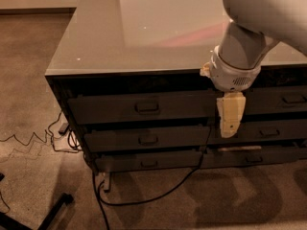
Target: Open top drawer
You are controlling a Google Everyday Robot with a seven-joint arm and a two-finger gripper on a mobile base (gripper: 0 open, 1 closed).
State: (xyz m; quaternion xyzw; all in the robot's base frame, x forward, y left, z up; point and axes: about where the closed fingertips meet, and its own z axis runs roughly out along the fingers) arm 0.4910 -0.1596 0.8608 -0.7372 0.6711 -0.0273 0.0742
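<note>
While top drawer (105, 110) looks closed, gripper (230, 123) hangs right of its pull handle (147, 107), probably lining up; open-or-shut: can't tell.

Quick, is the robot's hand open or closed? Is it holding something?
Tool: open or closed cannot be told. It hangs down to the right of the handle of the top drawer, not on it.

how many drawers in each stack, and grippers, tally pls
left-stack drawers: 3, with the top drawer uppermost and shut
right-stack drawers: 3
gripper: 1, hangs in front of the cabinet where the two stacks meet
total: 7
</note>
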